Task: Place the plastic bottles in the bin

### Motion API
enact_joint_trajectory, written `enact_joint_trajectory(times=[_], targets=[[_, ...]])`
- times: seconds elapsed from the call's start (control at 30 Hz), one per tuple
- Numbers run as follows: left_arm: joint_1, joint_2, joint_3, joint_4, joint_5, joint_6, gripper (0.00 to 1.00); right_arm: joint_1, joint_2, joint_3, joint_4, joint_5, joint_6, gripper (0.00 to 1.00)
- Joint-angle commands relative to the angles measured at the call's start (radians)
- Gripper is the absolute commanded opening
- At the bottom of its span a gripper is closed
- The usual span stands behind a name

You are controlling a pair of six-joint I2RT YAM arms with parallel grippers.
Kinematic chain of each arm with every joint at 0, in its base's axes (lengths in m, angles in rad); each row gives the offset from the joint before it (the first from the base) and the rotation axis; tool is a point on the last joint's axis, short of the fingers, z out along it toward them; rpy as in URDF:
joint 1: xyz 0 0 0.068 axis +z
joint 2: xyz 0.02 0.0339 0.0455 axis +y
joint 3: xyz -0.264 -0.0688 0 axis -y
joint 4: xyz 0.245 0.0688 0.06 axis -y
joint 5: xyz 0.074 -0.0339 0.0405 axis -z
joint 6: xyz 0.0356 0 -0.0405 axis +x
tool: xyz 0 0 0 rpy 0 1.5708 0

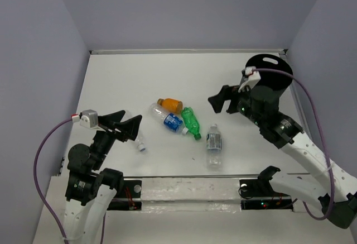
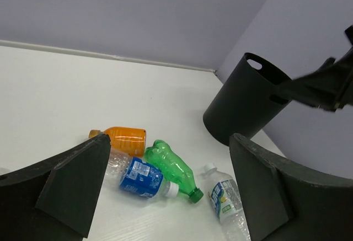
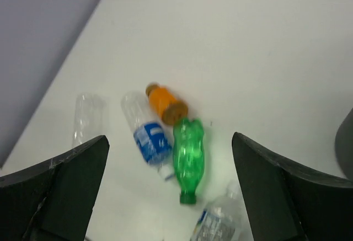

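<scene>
- five bottles lie on their sides on the table point(image 1: 111, 82); none is in the bin.
- the orange bottle point(image 1: 170, 105), blue-label bottle point(image 1: 169, 119) and green bottle point(image 1: 191, 122) huddle at mid-table. the orange one's base meets or nearly meets the green one's base. the blue-label one lies just beside the green one, on its left.
- a clear bottle point(image 1: 213, 143) with a white cap lies near them, toward the near right, apart from the green one's cap.
- a second clear bottle point(image 1: 139, 140) lies left of the huddle, well apart from it. in the top view the left gripper partly hides it.
- the bin point(image 1: 269, 61) stands upright in the far right corner, with a slot handle in its far rim. from above, the right arm point(image 1: 290, 135) covers much of it.
- the left gripper point(image 1: 127, 125) hangs over the near left of the table, fingers spread wide with nothing between them. its camera faces the huddle and the bin.
- the right gripper point(image 1: 222, 102) hovers in front of the bin, right of the huddle, fingers spread wide and empty.
</scene>
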Motion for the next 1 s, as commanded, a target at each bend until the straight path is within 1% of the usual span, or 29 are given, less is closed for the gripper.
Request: enact_joint_trajectory(times=[0.0,0.07,0.1,0.13,0.2,0.4,0.6,0.87,0.9,0.93,0.97], targets=[[-0.001,0.002,0.013,0.048,0.02,0.009,0.99,0.145,-0.052,-0.163,-0.268,0.057,0.163,1.0],[0.002,0.004,0.013,0.048,0.015,0.006,0.99,0.167,-0.084,-0.22,-0.3,0.094,0.218,1.0],[0.002,0.006,0.013,0.046,0.017,0.007,0.99,0.167,-0.088,-0.285,-0.293,0.099,0.258,1.0],[0.004,0.009,0.013,0.048,0.017,0.007,0.99,0.167,-0.083,-0.312,-0.287,0.108,0.27,1.0],[0.004,0.016,0.013,0.049,0.021,0.006,0.99,0.176,-0.019,-0.343,-0.283,0.098,0.286,1.0],[0.005,0.022,0.01,0.052,0.023,0.006,0.99,0.222,0.153,-0.349,-0.173,0.064,0.286,1.0],[0.008,0.016,0.01,0.052,0.024,0.004,0.99,0.231,0.222,-0.35,-0.136,0.082,0.274,1.0],[0.007,-0.002,0.008,0.052,0.023,0.002,0.99,0.231,0.313,-0.352,-0.138,0.163,0.28,0.99],[0.005,-0.005,0.008,0.052,0.023,0.002,0.99,0.231,0.339,-0.347,-0.138,0.177,0.281,0.98],[0.005,-0.007,0.008,0.052,0.023,0.002,0.99,0.231,0.353,-0.346,-0.139,0.185,0.281,0.94],[0.007,-0.008,0.008,0.051,0.023,0.002,0.99,0.231,0.362,-0.344,-0.139,0.192,0.281,0.91]])
